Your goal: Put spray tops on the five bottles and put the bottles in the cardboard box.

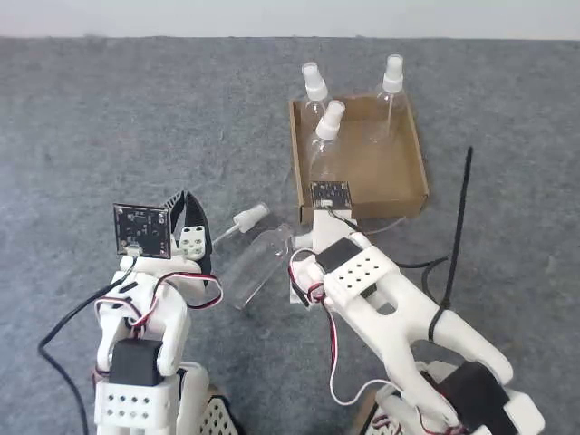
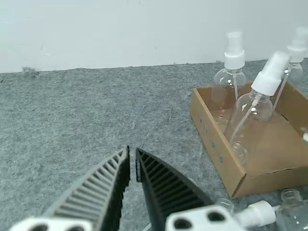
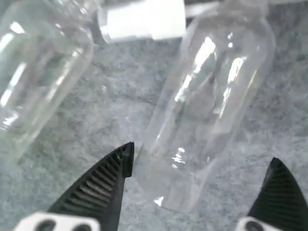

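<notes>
The right gripper [image 3: 202,156] stands spread wide and empty, its jaws straddling the base end of a clear bottle [image 3: 211,86] that lies on its side. A second bottle [image 3: 38,62] lies just beside it, and a white spray top [image 3: 144,21] rests near their necks. I cannot tell whether the top is seated on either. Both bottles lie mid-table [image 1: 91,136], just short of the near wall of the cardboard box [image 1: 362,201].

The left gripper [image 2: 133,166] is pinched almost together on nothing, off to the side.

The box sits toward the table's far edge and holds three capped bottles [image 1: 328,127].

The risk, as I judge it, is that a round, slick bottle lying flat may roll or squirt out as the jaws close. The nearer jaw may also nudge the neighbouring bottle away.
</notes>
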Controlling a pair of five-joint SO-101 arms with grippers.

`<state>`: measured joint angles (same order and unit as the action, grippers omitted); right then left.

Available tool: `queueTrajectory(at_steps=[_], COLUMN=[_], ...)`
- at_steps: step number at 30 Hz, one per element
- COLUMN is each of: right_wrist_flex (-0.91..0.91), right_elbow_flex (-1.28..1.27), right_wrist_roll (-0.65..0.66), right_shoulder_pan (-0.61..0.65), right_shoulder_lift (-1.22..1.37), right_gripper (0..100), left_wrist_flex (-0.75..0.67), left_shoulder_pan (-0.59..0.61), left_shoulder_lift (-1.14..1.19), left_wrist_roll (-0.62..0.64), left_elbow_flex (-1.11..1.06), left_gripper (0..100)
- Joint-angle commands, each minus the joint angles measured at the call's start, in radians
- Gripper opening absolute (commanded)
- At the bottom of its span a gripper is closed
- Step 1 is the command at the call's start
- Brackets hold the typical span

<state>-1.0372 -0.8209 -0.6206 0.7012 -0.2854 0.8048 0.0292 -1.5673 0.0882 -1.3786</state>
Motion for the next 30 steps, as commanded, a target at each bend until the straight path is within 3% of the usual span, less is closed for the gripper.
queueTrajectory(at_steps=[1, 6, 10, 17, 24, 27, 30], right_wrist_flex=[0.031, 0.068, 0.030, -0.096, -0.094, -0.091, -0.068], right_elbow_flex=[-0.017, -0.020, -0.021, -0.021, -0.021, -0.015, 0.011], right_wrist_roll=[-0.009, 0.040, 0.124, 0.252, 0.404, 0.517, 0.715], right_shoulder_pan=[-0.067, -0.200, -0.291, -0.479, -0.714, -0.843, -0.987], right_shoulder_lift=[-0.048, -0.061, -0.061, -0.062, -0.062, -0.062, -0.062], right_gripper=[26.3, 8.5, 0.4, 0.6, 0.6, 0.6, 0.6], left_wrist_flex=[-0.029, -0.029, -0.029, -0.031, -0.031, -0.031, -0.017], left_shoulder_pan=[0.003, 0.003, 0.003, 0.003, 0.005, 0.005, 0.000], left_shoulder_lift=[-0.008, -0.006, -0.006, -0.006, -0.005, -0.003, 0.018], left_wrist_roll=[0.008, 0.008, 0.008, 0.008, 0.008, 0.008, -0.020], left_elbow_flex=[0.008, 0.008, 0.008, 0.008, 0.008, 0.013, 0.042], left_gripper=[1, 1, 1, 1, 1, 1, 1])
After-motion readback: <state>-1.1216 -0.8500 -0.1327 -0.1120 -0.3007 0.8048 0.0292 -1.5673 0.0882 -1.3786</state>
